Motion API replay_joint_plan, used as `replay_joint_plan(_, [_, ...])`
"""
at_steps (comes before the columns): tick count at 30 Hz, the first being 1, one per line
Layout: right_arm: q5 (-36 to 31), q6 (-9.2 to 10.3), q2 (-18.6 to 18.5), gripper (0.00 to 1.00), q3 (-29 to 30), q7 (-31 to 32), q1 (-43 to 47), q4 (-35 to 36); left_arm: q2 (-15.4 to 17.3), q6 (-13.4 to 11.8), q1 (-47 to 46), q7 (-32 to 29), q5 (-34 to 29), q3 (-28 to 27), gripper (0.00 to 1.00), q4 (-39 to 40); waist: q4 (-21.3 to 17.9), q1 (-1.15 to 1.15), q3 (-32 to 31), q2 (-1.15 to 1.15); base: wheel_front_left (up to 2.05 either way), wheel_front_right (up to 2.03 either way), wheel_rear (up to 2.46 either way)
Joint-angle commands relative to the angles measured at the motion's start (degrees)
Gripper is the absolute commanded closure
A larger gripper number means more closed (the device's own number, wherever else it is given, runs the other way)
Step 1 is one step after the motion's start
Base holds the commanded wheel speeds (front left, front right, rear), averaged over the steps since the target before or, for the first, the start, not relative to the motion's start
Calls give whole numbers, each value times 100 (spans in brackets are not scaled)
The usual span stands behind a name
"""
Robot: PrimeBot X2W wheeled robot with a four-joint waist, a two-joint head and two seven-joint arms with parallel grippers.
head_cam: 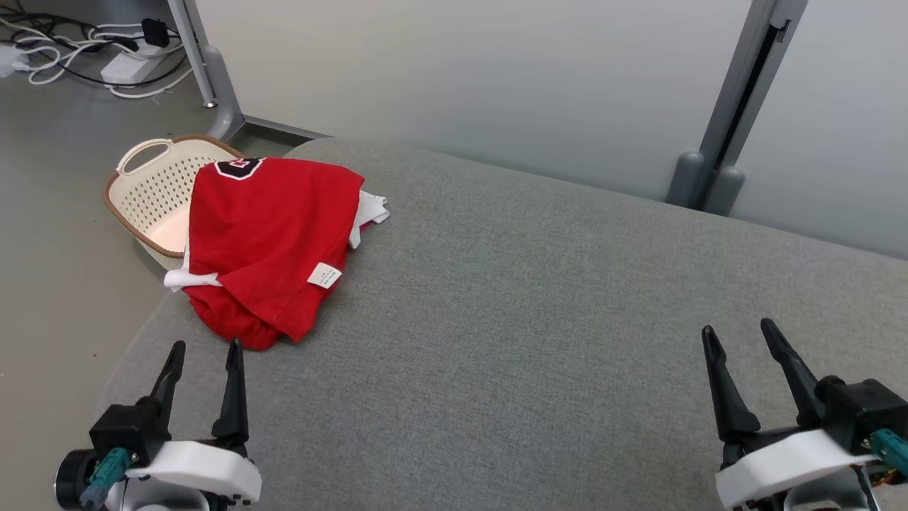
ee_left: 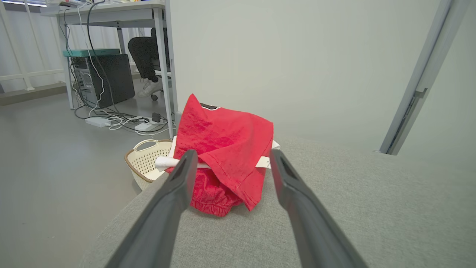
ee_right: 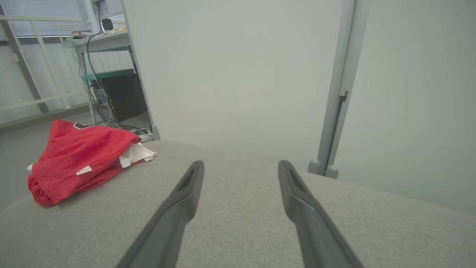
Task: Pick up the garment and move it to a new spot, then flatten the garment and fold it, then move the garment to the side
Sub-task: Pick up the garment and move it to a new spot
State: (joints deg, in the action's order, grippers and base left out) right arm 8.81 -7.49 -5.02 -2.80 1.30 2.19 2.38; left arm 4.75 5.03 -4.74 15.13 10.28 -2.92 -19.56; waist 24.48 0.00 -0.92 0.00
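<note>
The garment point(head_cam: 273, 234) is a red piece with white parts, lying crumpled in the left half of the head view, at the upper left corner of a grey fabric-covered surface point(head_cam: 511, 319). Its upper edge carries a black-and-white emblem point(head_cam: 239, 167), and a small white label point(head_cam: 324, 275) sits on the red fold near its lower right. White cloth point(head_cam: 369, 209) sticks out on the right side of the heap, and a gathered red hem bunches at the bottom. The garment's left part hangs past the surface edge, over a cream perforated basket point(head_cam: 157, 190) with a brown rim that stands on the floor.

Neither gripper touches the garment. The left gripper point(head_cam: 206, 345) shows at the lower left of the head view, just below the garment's bottom hem, its 2 dark fingers spread apart with nothing between them. In the left wrist view the garment appears between and beyond the 2 fingers. The right gripper point(head_cam: 738, 328) is at the lower right, well apart from the garment, above bare grey fabric, its jaws also spread and empty.

Behind the surface runs a pale partition with a grey post point(head_cam: 738, 99). At the upper left, a white power strip point(head_cam: 131, 65) and tangled cables lie on the floor. The left wrist view shows a desk point(ee_left: 111, 9), a black computer tower point(ee_left: 104, 78) beneath it, and a seated person's leg and pale shoe point(ee_left: 148, 87).
</note>
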Motion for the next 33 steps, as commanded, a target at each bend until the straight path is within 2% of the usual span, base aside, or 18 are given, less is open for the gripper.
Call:
replay_joint_plan(1, [-41,0,-69,0,-17,45,-148,61,3,25,-226,1,56,19,0,-101,-120,0,215,0,0,0,0])
replay_joint_plan(8, [-125,1,-267,0,-55,249,-733,370,-99,15,-1327,2,397,-14,0,-1022,-610,0,1263,0,0,0,0])
replay_joint_plan(12, [-137,1,-322,0,-32,272,-890,410,-102,17,-1770,2,532,-147,0,-1694,-785,0,1592,0,0,0,0])
replay_joint_plan(18, [-153,1,-429,0,-10,310,-1138,483,134,103,-2506,2,727,-355,0,-3075,-1002,0,2088,0,0,0,0])
replay_joint_plan(25, [-143,1,-450,0,87,288,-1296,482,362,209,-3135,1,967,-445,0,-4073,-1027,0,2332,0,0,0,0])
replay_joint_plan(27, [-148,1,-445,0,106,277,-1308,472,411,226,-3222,1,957,-440,100,-4144,-1007,0,2338,0,0,0,0])
replay_joint_plan(31, [-155,1,-408,0,136,224,-1273,400,500,237,-3204,4,841,-409,100,-3852,-958,0,2234,0,0,0,0])
replay_joint_plan(33, [-151,1,-387,0,153,203,-1228,363,514,241,-3086,5,758,-462,100,-3447,-929,0,2136,0,0,0,0])
